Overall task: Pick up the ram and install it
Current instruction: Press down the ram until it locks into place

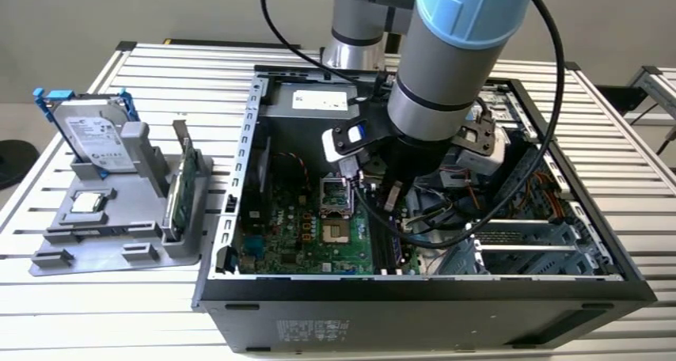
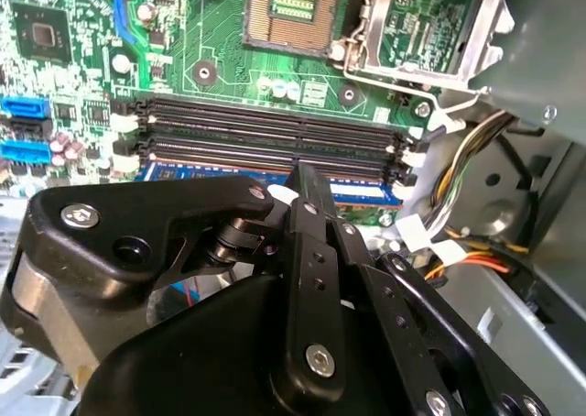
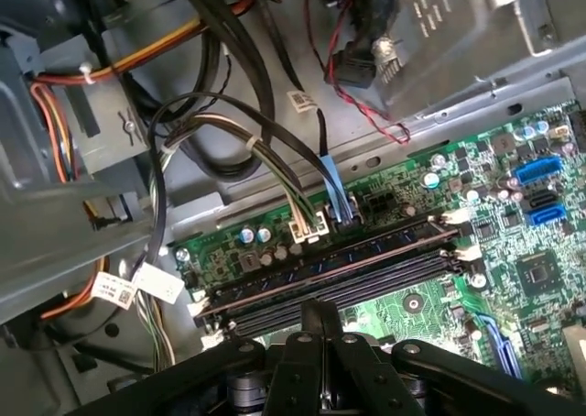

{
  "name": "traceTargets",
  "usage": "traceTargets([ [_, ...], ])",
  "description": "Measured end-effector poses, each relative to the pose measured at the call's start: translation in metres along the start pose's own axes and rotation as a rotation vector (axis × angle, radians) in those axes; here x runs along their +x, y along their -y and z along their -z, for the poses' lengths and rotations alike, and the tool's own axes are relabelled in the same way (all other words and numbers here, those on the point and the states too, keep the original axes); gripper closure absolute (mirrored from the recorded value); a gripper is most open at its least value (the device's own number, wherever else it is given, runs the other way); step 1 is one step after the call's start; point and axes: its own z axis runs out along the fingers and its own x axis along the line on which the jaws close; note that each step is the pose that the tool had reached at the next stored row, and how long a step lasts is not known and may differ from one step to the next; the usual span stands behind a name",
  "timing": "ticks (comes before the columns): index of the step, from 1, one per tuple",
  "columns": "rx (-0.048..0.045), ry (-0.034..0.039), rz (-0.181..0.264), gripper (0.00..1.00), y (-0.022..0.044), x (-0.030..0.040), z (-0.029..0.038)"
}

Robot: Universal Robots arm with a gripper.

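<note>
Fingers clenched over the ram seated in the open computer case's motherboard slot.

The worktop, a slatted pale metal surface, carries an open dark computer case toward the exterior view's right and, just beside it on the exterior view's left, a grey holder tray standing directly on the slats.
</note>
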Motion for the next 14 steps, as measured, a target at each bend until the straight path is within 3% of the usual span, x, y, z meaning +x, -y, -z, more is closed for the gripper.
traceTargets([
  [14, 0.0105, 0.0053, 0.170, 1.00, 0.0000, 0.0000, -0.0006],
])
